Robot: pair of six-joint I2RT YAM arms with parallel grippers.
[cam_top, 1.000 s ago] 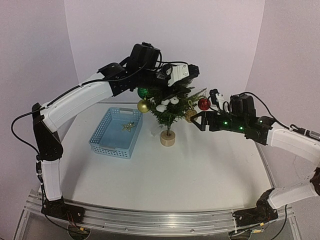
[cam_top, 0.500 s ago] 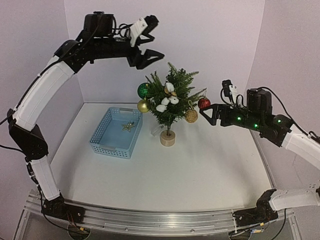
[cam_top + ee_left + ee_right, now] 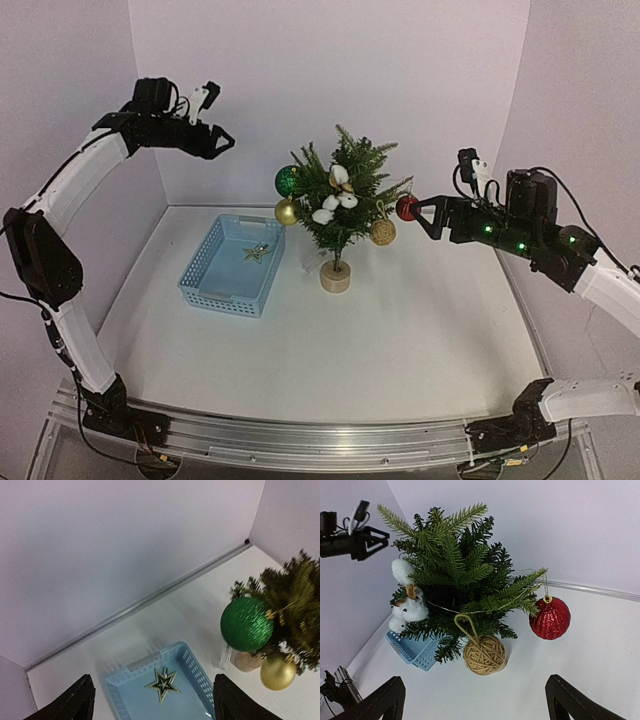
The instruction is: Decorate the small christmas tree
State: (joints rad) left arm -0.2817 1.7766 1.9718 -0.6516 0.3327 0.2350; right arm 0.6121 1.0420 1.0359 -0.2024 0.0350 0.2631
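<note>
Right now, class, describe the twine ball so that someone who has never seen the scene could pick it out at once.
Find the tree in the middle of the table. On its side toward the right arm two ornaments hang: a red bauble and, lower and closer in, the twine ball. It alone is tan wound string, dull where the baubles shine.

Top view looks down; wrist views share tree, left's seemingly farther.

Inspected all views: no legible text, label, brand mark, number or sign on the small christmas tree or the blue basket.
</note>
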